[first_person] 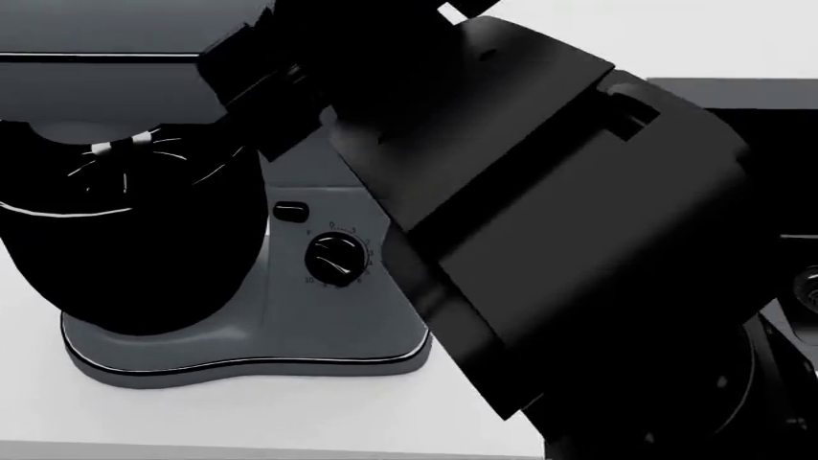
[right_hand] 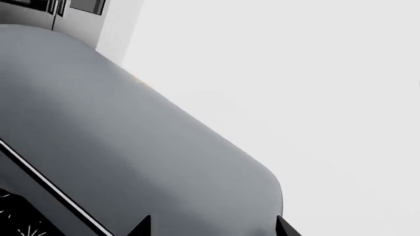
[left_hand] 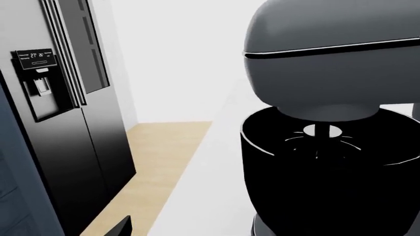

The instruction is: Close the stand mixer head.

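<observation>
The stand mixer head (left_hand: 315,54) is a large rounded grey block with a thin seam. It lies low over the black mixing bowl (left_hand: 328,182), with the whisk (left_hand: 321,137) down inside it. In the head view the stand mixer head (first_person: 102,91) is at the top left, above the bowl (first_person: 115,240). My right gripper (right_hand: 213,228) is open, its two dark fingertips (right_hand: 141,227) spread wide right over the head's grey top (right_hand: 131,147). My left gripper (left_hand: 190,231) is open and empty, beside the bowl; only one fingertip (left_hand: 123,227) shows.
The mixer's grey column carries a black dial (first_person: 335,257) and a button (first_person: 291,212) above its base (first_person: 243,359) on a white counter (first_person: 256,422). My black right arm (first_person: 550,240) fills the middle of the head view. A dark fridge (left_hand: 52,123) stands across the wooden floor (left_hand: 157,162).
</observation>
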Robot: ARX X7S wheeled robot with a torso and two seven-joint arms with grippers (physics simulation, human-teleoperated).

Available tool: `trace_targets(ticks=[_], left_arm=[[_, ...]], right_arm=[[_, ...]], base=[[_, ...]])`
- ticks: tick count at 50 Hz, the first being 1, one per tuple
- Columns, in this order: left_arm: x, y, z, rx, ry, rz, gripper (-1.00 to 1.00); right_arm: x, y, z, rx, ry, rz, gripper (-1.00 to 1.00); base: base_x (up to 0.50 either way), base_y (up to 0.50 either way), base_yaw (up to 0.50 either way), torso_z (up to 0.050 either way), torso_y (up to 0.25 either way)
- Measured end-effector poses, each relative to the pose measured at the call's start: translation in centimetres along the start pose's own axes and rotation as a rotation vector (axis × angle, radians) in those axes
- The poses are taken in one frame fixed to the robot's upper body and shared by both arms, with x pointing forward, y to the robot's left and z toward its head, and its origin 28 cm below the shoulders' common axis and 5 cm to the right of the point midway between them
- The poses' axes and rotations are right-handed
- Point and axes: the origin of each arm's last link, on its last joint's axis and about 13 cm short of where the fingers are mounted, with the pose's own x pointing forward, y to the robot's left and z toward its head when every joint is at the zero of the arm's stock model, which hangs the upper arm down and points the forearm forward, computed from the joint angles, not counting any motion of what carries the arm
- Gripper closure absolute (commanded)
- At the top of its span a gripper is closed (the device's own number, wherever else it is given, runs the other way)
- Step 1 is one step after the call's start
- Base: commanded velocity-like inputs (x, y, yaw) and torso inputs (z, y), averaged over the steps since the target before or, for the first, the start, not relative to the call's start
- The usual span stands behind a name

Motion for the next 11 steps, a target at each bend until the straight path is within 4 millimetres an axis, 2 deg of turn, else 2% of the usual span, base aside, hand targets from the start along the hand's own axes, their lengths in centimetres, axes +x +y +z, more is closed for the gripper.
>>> trace_targets(ticks=[5, 11], left_arm=[[-0.14, 0.19, 0.05, -0.008, -0.003, 0.007, -1.00], [-0.15, 0.21, 0.06, -0.013, -0.004, 0.010, -1.00]], right_arm=[[0.17, 0.60, -0.17, -0.001, 0.035, -0.015, -1.00], [0.28, 0.40, -0.13, 0.058, 0.068, 0.010, -1.00]], base=[[0.00, 0.00, 0.00, 0.000, 0.000], [0.00, 0.00, 0.00, 0.000, 0.000]])
